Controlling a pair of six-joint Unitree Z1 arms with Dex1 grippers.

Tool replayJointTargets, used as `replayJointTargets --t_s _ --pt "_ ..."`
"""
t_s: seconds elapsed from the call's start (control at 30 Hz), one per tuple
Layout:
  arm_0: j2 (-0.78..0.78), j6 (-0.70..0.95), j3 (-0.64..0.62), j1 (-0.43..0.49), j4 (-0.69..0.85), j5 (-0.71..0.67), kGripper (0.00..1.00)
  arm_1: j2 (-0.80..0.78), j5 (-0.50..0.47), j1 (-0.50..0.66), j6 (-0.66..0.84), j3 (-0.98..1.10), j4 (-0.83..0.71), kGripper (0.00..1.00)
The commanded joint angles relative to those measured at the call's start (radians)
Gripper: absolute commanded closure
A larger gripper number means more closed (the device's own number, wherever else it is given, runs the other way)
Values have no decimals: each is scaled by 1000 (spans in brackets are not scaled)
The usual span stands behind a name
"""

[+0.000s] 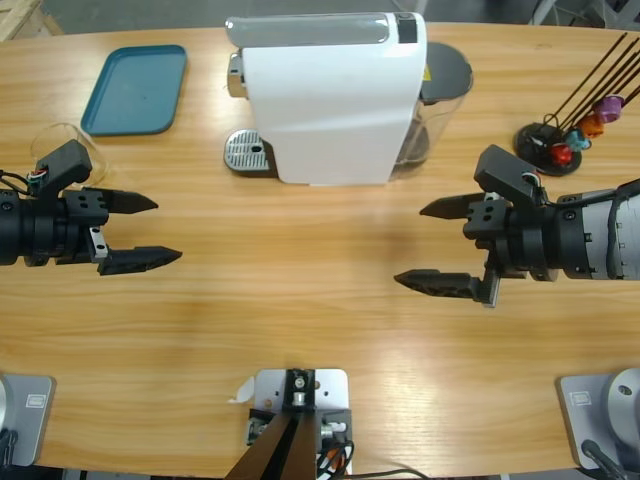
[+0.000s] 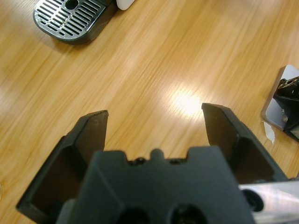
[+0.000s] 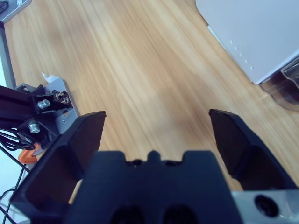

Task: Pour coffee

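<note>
Two open empty grippers, left gripper [image 1: 145,231], right gripper [image 1: 425,245], glass [image 1: 60,140] half-hidden

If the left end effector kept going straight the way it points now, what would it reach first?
Nothing close: ahead of the open left end effector lies bare wooden table. Farther along that line is the right end effector, also open. The white coffee machine sits off to one side; height is unclear.

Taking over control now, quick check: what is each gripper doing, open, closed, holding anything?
Left gripper: open, holding nothing, above bare table.
Right gripper: open, holding nothing, near the coffee machine.
</note>
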Motion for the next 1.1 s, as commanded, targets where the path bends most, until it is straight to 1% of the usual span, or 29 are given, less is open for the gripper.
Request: replayJointTargets --t_s 0.03,0.23,0.4,0.5,0.6,0.67,0.73,0.8,0.87,0.93,1.0,1.1 --pt "8 -4 30 -9 -12 -22 133 25 -4 8 -3 20 -6 0" --pt "-9 -6 28 -9 -12 -20 133 12 -4 7 -4 22 -6 0" --pt "-77 -26 20 -9 -22 2 133 -9 -26 7 -3 21 -6 0" --pt "-106 -115 5 -9 -85 27 133 -22 -38 8 -1 14 -8 0" --pt "-112 -217 -65 -9 -91 27 123 -51 -62 8 8 11 -8 0" --pt "-109 -314 -116 -3 -91 26 84 -81 -87 8 16 4 -8 0" --pt "-107 -399 -163 25 -90 8 88 -120 -122 7 19 -5 -6 0" --pt "-92 -486 -201 85 -90 -69 90 -158 -173 8 29 -6 0 0" --pt "-41 -576 -255 178 -90 -266 92 -191 -227 8 50 -6 15 0" --pt "24 -631 -312 238 -94 -434 95 -209 -250 8 66 -9 27 0" --pt "65 -698 -344 261 -121 -499 105 -209 -253 7 77 -21 54 0" --pt "87 -811 -360 275 -169 -526 105 -208 -253 8 82 -47 107 0"
